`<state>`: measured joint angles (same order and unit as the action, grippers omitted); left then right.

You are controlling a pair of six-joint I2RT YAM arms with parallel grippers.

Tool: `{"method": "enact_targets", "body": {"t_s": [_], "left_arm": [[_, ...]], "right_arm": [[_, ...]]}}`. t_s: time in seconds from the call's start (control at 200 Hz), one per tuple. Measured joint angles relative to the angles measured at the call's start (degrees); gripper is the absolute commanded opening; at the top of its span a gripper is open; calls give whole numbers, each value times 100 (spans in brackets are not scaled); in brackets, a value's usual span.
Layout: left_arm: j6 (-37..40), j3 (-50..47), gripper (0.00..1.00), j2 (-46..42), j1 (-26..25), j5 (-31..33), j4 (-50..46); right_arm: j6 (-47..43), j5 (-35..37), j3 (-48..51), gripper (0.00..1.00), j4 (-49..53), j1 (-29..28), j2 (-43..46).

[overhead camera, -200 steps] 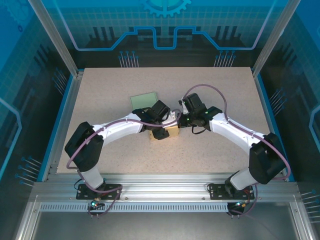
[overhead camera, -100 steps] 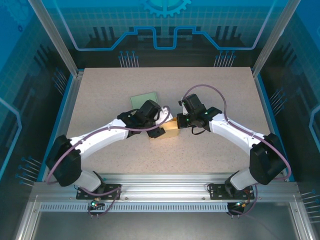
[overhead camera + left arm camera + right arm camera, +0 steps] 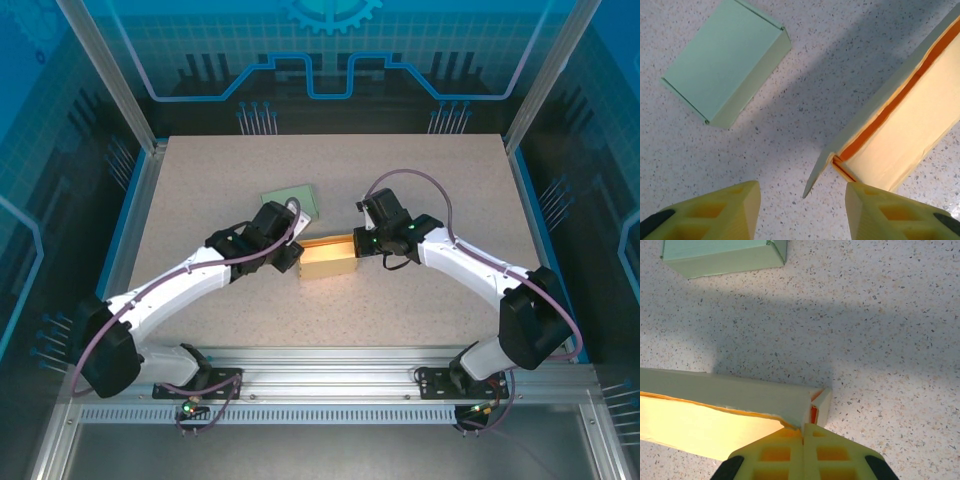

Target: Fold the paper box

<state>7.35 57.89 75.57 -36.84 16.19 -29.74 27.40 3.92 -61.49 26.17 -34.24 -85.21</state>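
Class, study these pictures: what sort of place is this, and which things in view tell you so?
Probably a robotics lab or demo cell: a left robot arm and a right arm bolted to an aluminium frame, a paper box on a speckled table, blue panels printed with circuit graphics.

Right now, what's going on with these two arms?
The right gripper is shut on the right end of a half-folded yellow paper box held up above the speckled table. The left gripper hangs open by the box's left end, gripping nothing. A closed pale green paper box lies behind it.
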Motion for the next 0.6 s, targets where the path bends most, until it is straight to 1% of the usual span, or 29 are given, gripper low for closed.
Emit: {"method": "enact_targets", "body": {"t_s": [0.155, 0.35, 0.45, 0.6], "left_arm": [[-111, -7, 49, -2, 98, -55, 0], [-256, 13, 45, 210, 188, -179, -20], [-398, 94, 44, 358, 186, -328, -136], [-660, 197, 31, 382, 186, -409, -321]], "right_arm": [[2, 17, 0, 0, 0, -50, 0], [2, 20, -2, 0, 2, -70, 0], [2, 22, -11, 0, 24, -72, 0], [2, 24, -13, 0, 37, -74, 0]]}}
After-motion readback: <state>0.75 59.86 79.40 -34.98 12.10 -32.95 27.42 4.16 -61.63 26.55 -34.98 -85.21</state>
